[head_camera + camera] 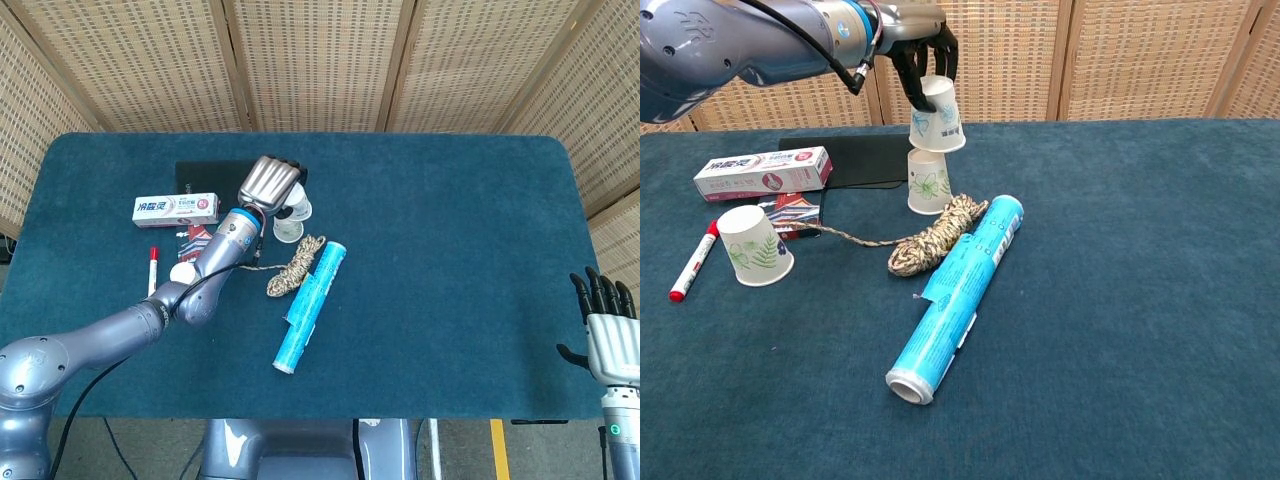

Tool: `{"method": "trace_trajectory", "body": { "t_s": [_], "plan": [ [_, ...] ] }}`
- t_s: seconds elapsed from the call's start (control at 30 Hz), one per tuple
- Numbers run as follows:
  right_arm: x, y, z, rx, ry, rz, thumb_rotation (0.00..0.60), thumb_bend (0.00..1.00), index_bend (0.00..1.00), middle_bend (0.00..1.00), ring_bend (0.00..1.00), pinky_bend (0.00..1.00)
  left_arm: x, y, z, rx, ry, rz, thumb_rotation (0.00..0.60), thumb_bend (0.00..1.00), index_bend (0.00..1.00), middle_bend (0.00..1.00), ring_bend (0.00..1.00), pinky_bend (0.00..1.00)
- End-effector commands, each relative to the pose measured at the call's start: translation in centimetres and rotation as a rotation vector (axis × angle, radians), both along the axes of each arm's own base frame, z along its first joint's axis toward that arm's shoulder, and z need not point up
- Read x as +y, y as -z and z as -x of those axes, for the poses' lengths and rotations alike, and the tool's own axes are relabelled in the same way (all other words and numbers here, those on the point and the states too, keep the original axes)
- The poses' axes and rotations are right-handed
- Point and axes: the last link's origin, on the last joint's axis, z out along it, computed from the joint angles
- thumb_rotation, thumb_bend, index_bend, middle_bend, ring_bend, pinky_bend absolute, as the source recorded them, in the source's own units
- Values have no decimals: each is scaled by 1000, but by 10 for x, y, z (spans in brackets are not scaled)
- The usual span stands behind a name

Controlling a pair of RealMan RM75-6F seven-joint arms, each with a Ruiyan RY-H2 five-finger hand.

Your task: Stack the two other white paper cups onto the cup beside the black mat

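Observation:
My left hand [269, 184] [922, 45] grips an upturned white paper cup [937, 116] [296, 208] from above. That cup hangs just over a second upturned cup [929, 181] [288, 232], which stands beside the black mat [862, 158] [215, 177]. Whether the two cups touch I cannot tell. A third upturned cup [754, 246] [184, 274] stands at the left near a red marker [693, 263] [153, 273]. My right hand [606, 334] stays raised at the right edge of the head view, fingers apart and holding nothing.
A toothpaste box [764, 172] [177, 208] lies by the mat, with a small printed packet [792, 212] in front of it. A coiled rope [932, 237] [296, 262] and a blue roll [958, 296] [309, 305] lie right of the cups.

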Motion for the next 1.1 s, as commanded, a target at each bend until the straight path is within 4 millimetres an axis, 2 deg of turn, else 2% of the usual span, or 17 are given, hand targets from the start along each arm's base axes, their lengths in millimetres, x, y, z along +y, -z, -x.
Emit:
{"method": "trace_trajectory", "body": {
  "t_s": [0.03, 0.3, 0.37, 0.43, 0.53, 0.6, 0.67, 0.73, 0.87, 1.0, 1.1],
  "plan": [
    [0, 0, 0, 0, 0, 0, 600, 0, 0, 0, 0, 0, 0, 0, 1, 5, -11, 7, 600, 315, 493, 380, 380, 346],
    [1, -1, 0, -4, -2, -1, 600, 0, 0, 0, 0, 0, 1, 4, 5, 13, -34, 6, 600, 315, 481, 376, 379, 332],
    [1, -1, 0, -5, -1, 1, 600, 0, 0, 0, 0, 0, 1, 7, 8, 16, -47, 14, 600, 305, 463, 352, 354, 313],
    [1, -1, 0, -6, -1, 1, 600, 0, 0, 0, 0, 0, 2, 7, 10, 23, -57, 22, 600, 228, 389, 268, 231, 243],
    [1, -1, 0, -6, -1, 0, 600, 0, 0, 0, 0, 0, 1, 5, 12, 46, -71, 40, 600, 71, 204, 109, 46, 114],
    [1, -1, 0, -6, -2, -1, 600, 0, 0, 0, 0, 0, -1, 1, 13, 55, -79, 51, 600, 14, 117, 40, 5, 72],
    [1, -1, 0, -8, -3, -2, 600, 0, 0, 0, 0, 0, -3, -3, 11, 51, -79, 51, 600, 0, 40, 3, 0, 33],
    [2, -1, -1, -8, -5, -1, 600, 0, 0, 0, 0, 0, -6, -9, 11, 44, -74, 49, 600, 0, 3, 0, 0, 7],
    [2, -1, -2, -9, -9, -4, 600, 0, 0, 0, 0, 0, -14, -23, 12, 31, -51, 42, 600, 0, 0, 0, 0, 0],
    [3, 0, -2, -9, -12, -9, 600, 0, 0, 0, 0, 0, -39, -44, 29, 22, 1, 59, 600, 0, 0, 0, 0, 4],
    [3, 2, -3, -9, -15, -17, 600, 0, 0, 0, 0, 0, -65, -61, 64, 55, 12, 90, 600, 0, 0, 0, 0, 37]
  ]
}}
